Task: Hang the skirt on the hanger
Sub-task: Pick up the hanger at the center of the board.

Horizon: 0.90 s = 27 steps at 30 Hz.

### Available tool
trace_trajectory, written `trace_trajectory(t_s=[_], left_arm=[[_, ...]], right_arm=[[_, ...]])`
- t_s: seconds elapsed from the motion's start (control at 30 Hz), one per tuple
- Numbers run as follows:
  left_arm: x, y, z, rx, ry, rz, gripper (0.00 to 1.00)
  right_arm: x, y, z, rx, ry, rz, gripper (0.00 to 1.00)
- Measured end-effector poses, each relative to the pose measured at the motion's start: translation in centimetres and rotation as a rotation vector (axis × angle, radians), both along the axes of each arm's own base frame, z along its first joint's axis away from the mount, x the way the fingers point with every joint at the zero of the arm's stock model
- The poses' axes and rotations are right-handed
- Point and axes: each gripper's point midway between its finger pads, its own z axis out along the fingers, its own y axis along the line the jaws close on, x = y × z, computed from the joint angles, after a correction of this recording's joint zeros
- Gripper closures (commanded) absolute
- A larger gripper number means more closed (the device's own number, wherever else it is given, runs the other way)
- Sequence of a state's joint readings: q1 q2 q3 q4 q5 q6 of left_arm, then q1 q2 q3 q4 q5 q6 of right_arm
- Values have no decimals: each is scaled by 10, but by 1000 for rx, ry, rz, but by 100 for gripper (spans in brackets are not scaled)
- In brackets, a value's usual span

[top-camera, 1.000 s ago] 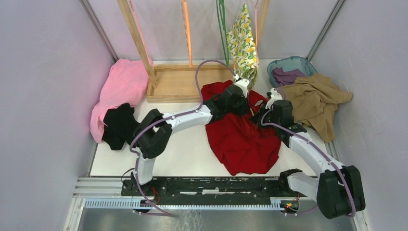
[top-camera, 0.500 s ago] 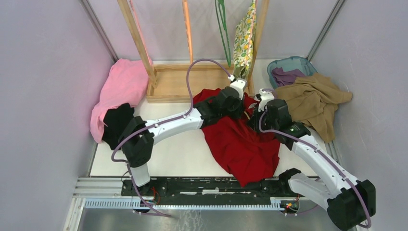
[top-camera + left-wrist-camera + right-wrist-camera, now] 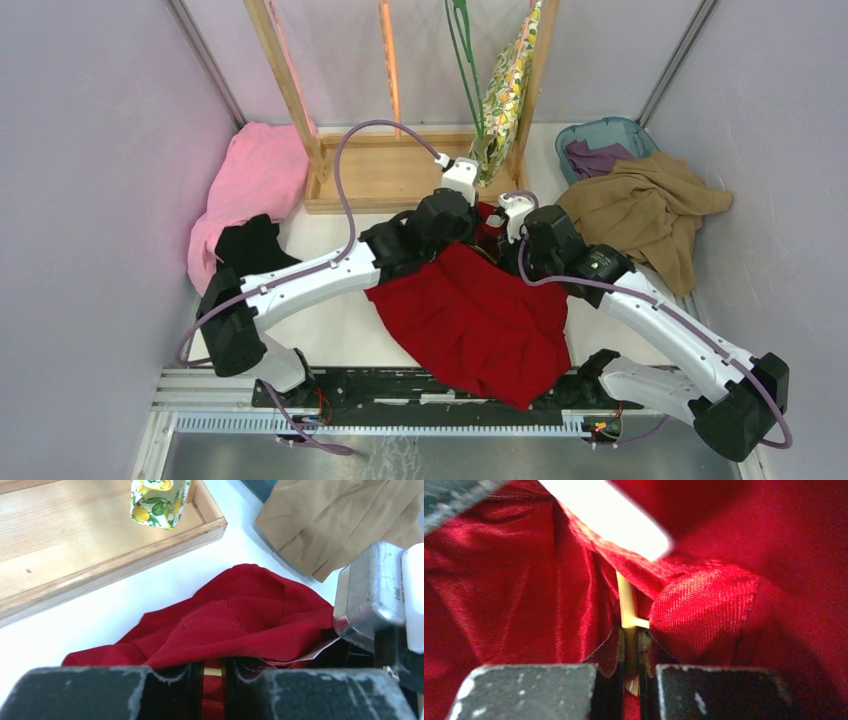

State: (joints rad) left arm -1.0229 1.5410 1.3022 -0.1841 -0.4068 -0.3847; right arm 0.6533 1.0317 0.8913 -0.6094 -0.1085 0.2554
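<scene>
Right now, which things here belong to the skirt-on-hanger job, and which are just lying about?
Job: skirt, gripped by left end effector and right end effector; pink hanger not discernible.
Not the job: lemon-print cloth, hanging at the rack; tan garment; pink cloth; black cloth; basket; green hanger; orange hanger.

Both arms sweep left! The left claw (image 3: 212, 672) and right claw (image 3: 631, 650) drag the red skirt (image 3: 470, 320) along, leaving the tan garment (image 3: 640, 210) behind; above the left claw, the lemon-print cloth (image 3: 503, 85) has turned edge-on.
</scene>
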Motion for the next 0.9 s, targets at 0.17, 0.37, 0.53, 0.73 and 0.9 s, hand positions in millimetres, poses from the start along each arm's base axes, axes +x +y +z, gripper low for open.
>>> trace_trajectory(t_s=[0.17,0.37,0.53,0.73,0.9], left_arm=[[-5,8,3,1,-6,7,76],[-20,8,-8,34,15,-23,71],[-37,11,14,-3,-7,-54,68],[-64,22,68,-115,-66,-101,48],[-75,41,104,-199,-111,-106,32]], right_arm=[[-7,-1,3,-19,-1,13,99],[-8,-6,32,-5,-61,7,99],[-14,2,55,3,-83,74,99],[-16,26,81,27,-122,171,99],[-19,34,82,24,-115,216,99]])
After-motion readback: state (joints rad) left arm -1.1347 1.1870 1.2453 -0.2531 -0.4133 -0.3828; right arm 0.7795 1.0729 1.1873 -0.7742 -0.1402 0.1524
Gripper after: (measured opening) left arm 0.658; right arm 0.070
